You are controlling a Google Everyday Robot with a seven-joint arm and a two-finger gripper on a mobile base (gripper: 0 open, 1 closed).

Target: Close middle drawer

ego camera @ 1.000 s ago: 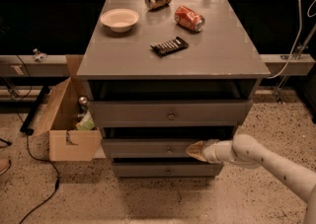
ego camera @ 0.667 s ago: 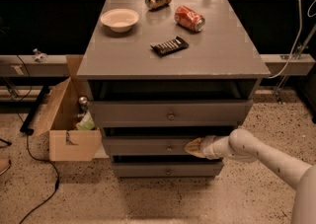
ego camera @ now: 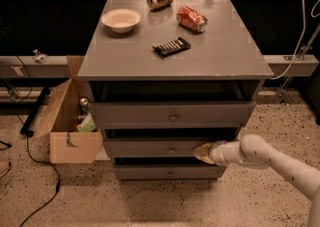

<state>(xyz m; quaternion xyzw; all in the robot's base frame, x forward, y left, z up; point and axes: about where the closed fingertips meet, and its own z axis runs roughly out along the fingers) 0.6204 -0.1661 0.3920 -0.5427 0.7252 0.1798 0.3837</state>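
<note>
The end effector (ego camera: pixel 202 152) sits with its tip against the front of the middle drawer (ego camera: pixel 145 148), just right of its knob (ego camera: pixel 171 150). It is closed. On the desk (ego camera: pixel 225 56) lie a red can (ego camera: pixel 191 18) and a dark bar (ego camera: pixel 171 47), and I can't read the writing on either.

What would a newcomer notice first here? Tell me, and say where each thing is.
First, the white arm reaching in from the lower right, its hand at the front of the middle drawer, just right of the knob. Next, the cabinet top: a white bowl at back left, a red can lying on its side at back right, and a dark snack bar near the middle.
</note>
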